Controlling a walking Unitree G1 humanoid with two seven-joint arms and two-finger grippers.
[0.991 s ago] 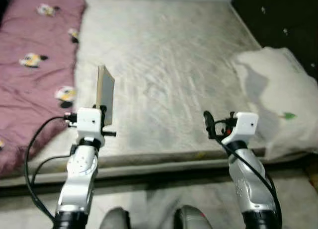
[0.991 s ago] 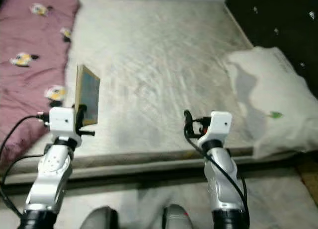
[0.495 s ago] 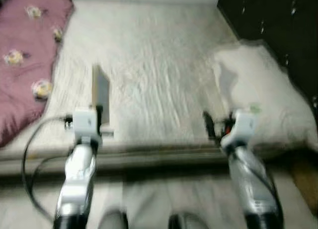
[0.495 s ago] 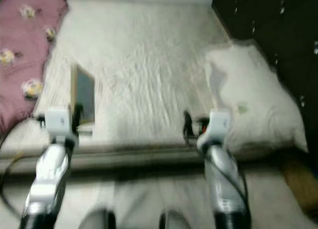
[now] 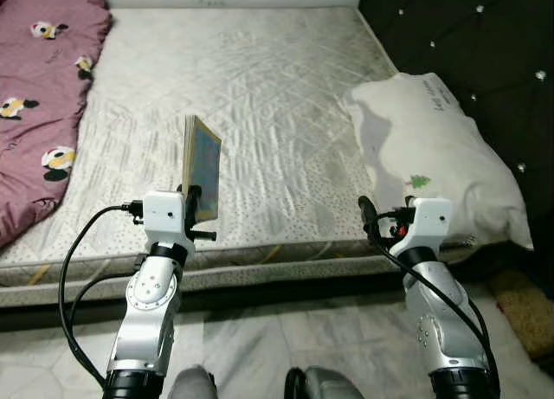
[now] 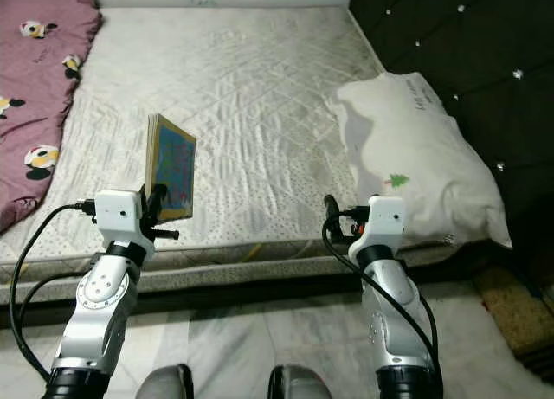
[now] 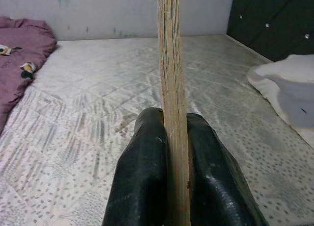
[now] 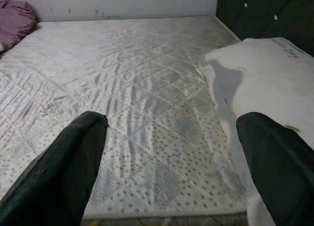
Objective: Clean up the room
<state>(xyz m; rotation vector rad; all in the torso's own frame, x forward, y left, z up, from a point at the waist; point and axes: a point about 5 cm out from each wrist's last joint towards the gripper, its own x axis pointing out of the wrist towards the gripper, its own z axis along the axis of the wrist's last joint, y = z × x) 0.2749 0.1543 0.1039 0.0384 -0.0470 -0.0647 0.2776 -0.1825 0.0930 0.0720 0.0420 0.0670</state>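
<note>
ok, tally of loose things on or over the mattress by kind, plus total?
Book, upright, held in the left gripper: 1
White pillow: 1
Maroon blanket with cartoon print: 1
Total: 3
The right gripper is open, holding nothing.

The mattress (image 5: 260, 96) is white cloth, stitched in diamonds, with tiny dots and a soft shine. On it, at its left side, lies a purple blanket (image 5: 39, 96) of soft, matt cloth. At its right side lies a white cloth pillow (image 5: 433, 157), smooth and a bit wrinkly. The book (image 5: 201, 167) has a glossy, colourful cover and rough paper edges. The left tool (image 7: 171, 172) has smooth, shiny black fingers (image 7: 142, 177). The floor (image 5: 260, 347) is smooth and shiny.
</note>
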